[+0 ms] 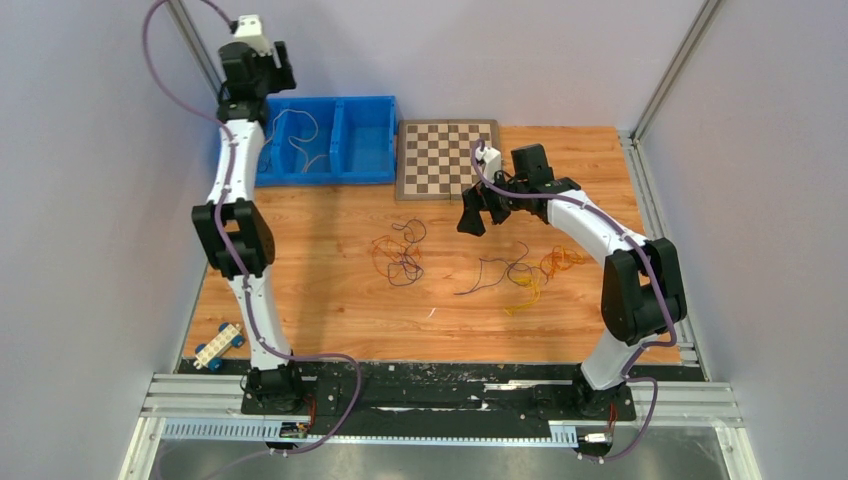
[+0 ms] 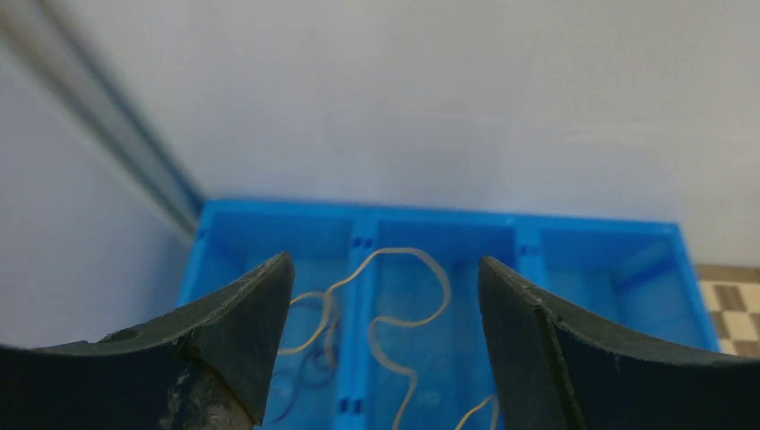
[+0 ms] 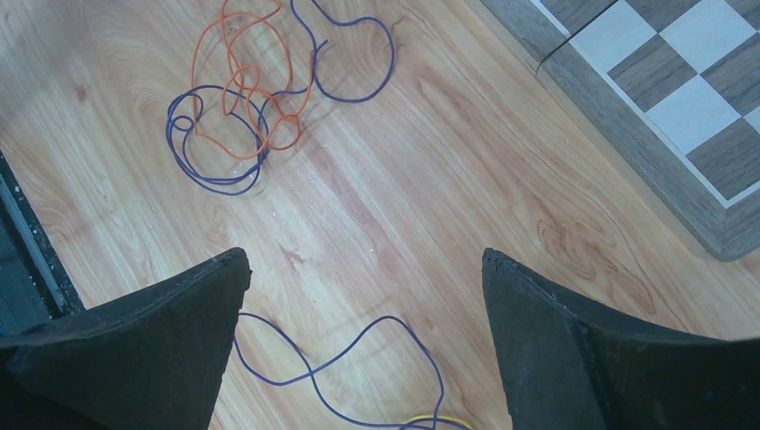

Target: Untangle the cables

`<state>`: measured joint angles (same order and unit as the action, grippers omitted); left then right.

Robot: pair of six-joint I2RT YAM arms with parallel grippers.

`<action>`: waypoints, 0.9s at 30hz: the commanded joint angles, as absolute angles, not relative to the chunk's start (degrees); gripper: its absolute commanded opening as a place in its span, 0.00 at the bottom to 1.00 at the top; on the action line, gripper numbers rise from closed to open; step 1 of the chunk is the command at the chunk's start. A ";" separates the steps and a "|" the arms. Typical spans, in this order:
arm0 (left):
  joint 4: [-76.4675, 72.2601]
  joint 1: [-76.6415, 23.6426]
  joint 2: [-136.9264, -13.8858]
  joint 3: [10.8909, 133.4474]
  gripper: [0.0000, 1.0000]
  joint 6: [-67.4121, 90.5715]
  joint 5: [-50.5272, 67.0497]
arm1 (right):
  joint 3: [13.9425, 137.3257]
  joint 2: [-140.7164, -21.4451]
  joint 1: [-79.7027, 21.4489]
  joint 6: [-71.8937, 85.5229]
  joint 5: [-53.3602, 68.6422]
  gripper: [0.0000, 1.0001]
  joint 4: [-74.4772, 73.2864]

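One tangle of orange and dark purple cables [image 1: 400, 255] lies mid-table, also in the right wrist view [image 3: 242, 116]. A second tangle of purple, orange and yellow cables [image 1: 525, 272] lies to its right. My right gripper [image 1: 483, 218] hovers open above the wood between the two. Below its fingers runs a loose purple cable [image 3: 358, 349] with a bit of yellow. My left gripper [image 2: 385, 264] is raised over the blue bin [image 2: 430, 215], open and empty. A whitish cable [image 2: 408, 309] and a dark one [image 2: 309, 367] lie in the bin beneath it.
The blue bin [image 1: 365, 165] with its compartments stands at the back left, next to a chessboard [image 1: 445, 160] whose corner shows in the right wrist view [image 3: 681, 98]. A small white toy with blue wheels [image 1: 218, 347] sits at the near left edge. Grey walls enclose the table.
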<state>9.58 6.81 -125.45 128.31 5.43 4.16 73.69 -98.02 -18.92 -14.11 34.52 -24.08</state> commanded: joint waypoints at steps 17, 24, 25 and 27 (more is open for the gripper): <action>32.17 18.23 -129.88 125.32 0.58 -40.39 25.28 | 77.25 -99.96 -18.18 -13.50 37.44 1.00 -27.67; 33.19 18.43 -134.89 126.78 0.49 -53.14 26.48 | 77.60 -100.54 -18.15 -13.75 36.19 1.00 -28.45; 33.28 18.53 -135.17 126.62 0.50 -54.70 26.91 | 77.60 -100.55 -18.14 -13.87 36.11 1.00 -28.58; 32.87 19.11 -135.99 126.71 0.51 -55.33 28.18 | 77.48 -100.68 -18.24 -13.97 35.96 1.00 -28.68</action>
<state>32.86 18.37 -135.90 124.66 -47.35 24.47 75.09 -100.33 -18.44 -13.82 36.36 -28.27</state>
